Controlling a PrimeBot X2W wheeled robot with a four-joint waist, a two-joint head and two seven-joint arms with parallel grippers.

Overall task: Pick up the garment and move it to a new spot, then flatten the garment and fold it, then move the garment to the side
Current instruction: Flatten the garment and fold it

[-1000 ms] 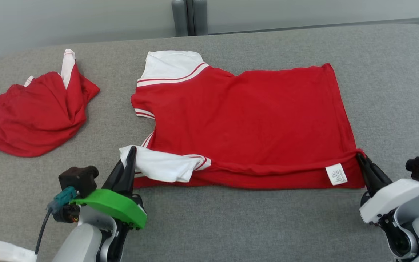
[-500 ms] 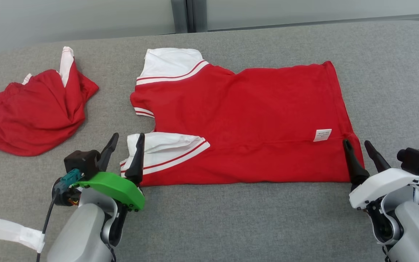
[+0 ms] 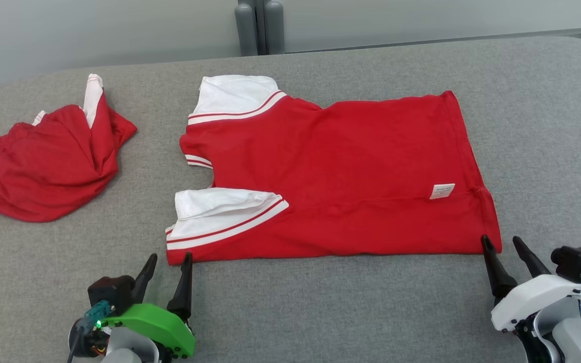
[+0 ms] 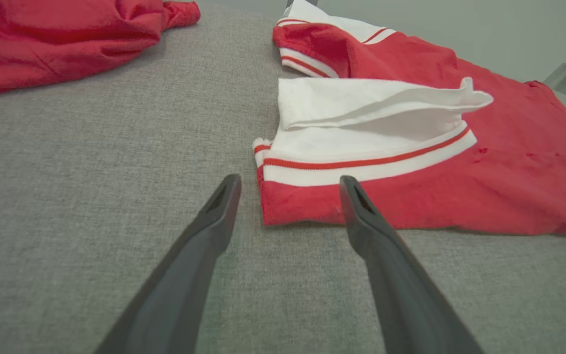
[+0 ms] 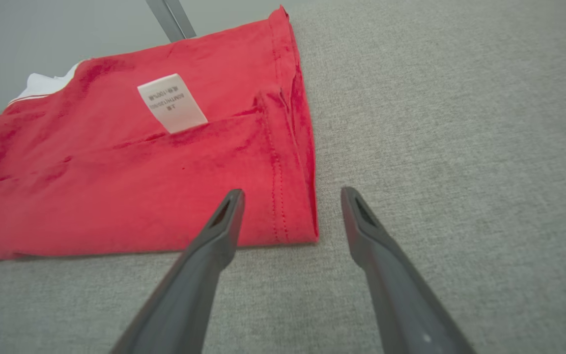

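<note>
The garment (image 3: 341,166) is a red shirt with white, red-striped sleeves, lying flat on the grey table with its near strip folded over and a white label (image 3: 442,191) showing. The left wrist view shows its near-left sleeve corner (image 4: 361,147), the right wrist view its near-right hem corner (image 5: 283,162). My left gripper (image 3: 169,262) stands open just in front of the near-left corner, holding nothing. My right gripper (image 3: 501,242) is open just in front of the near-right corner, empty too.
A second red and white garment (image 3: 43,156) lies crumpled at the table's left edge. The grey felt table (image 3: 321,312) has free room along its front and right side. A grey post (image 3: 257,27) stands behind the far edge.
Both grippers let go of the garment's near edge after laying it over the shirt, opened, and drew back toward me. The folded strip now lies flat.
</note>
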